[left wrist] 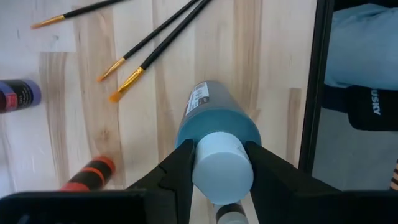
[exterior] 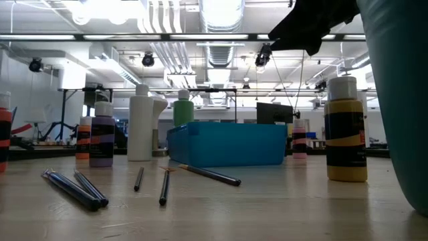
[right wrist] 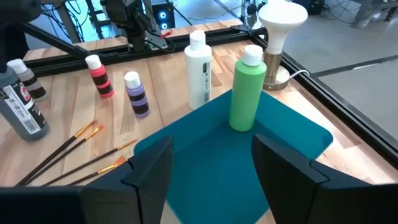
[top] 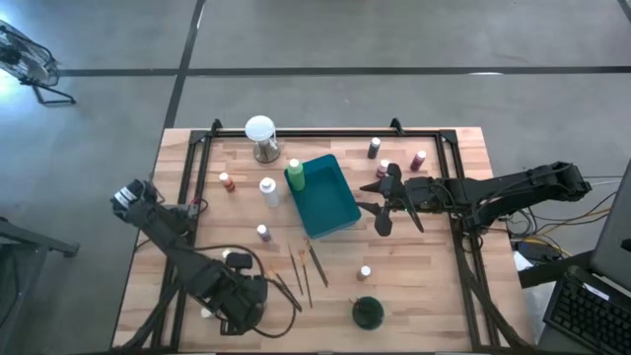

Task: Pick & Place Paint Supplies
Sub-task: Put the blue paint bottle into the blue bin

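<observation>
Over the teal rectangular plastic tray (right wrist: 249,155), right hand (right wrist: 211,171) hovers spread, green bottle (right wrist: 245,87) standing inside; left hand (left wrist: 217,168) pinches the teal white-capped bottle (left wrist: 217,134), ready to carry.

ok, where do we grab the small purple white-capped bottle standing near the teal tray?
Small purple white-capped bottle: probably take the round body just under the cap, coming straight down from above. It stands upright with nothing touching it, so a grip can close on opposite sides.

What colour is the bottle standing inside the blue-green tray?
Light green with a white cap: the bottle stands in the teal tray, clearest in the right wrist view.
</observation>
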`<state>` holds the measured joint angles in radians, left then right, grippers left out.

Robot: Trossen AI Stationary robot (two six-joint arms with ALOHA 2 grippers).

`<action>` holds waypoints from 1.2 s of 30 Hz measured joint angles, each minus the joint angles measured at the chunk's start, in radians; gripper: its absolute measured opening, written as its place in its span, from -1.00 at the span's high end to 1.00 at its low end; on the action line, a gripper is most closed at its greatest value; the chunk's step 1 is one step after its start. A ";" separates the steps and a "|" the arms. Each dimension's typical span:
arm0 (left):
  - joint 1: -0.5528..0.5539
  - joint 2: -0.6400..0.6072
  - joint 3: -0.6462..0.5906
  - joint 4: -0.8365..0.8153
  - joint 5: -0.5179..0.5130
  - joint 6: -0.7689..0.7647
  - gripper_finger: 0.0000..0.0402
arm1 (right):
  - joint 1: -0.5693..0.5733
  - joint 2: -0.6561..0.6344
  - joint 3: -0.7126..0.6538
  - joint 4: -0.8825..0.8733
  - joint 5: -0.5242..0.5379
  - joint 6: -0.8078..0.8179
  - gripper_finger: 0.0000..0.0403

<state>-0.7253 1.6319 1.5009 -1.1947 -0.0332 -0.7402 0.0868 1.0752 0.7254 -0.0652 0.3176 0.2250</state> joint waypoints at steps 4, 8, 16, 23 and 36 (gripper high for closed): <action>0.024 -0.004 0.000 0.000 0.016 0.005 0.39 | 0.000 0.000 0.000 0.000 0.000 -0.010 -0.06; 0.053 -0.004 0.000 -0.001 0.051 0.018 0.39 | 0.000 0.000 0.000 0.000 0.000 -0.019 -0.01; 0.069 -0.002 0.000 -0.002 0.004 0.012 0.39 | 0.000 0.000 0.000 -0.002 0.000 -0.026 0.08; 0.074 0.007 0.000 -0.053 0.006 0.001 0.39 | 0.000 0.000 0.000 -0.006 -0.001 -0.041 0.14; 0.076 0.007 0.000 -0.079 -0.007 -0.018 0.39 | 0.000 0.000 0.000 -0.006 -0.001 -0.045 0.11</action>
<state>-0.6491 1.6394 1.5005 -1.2736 -0.0402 -0.7580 0.0868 1.0748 0.7254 -0.0708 0.3164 0.1802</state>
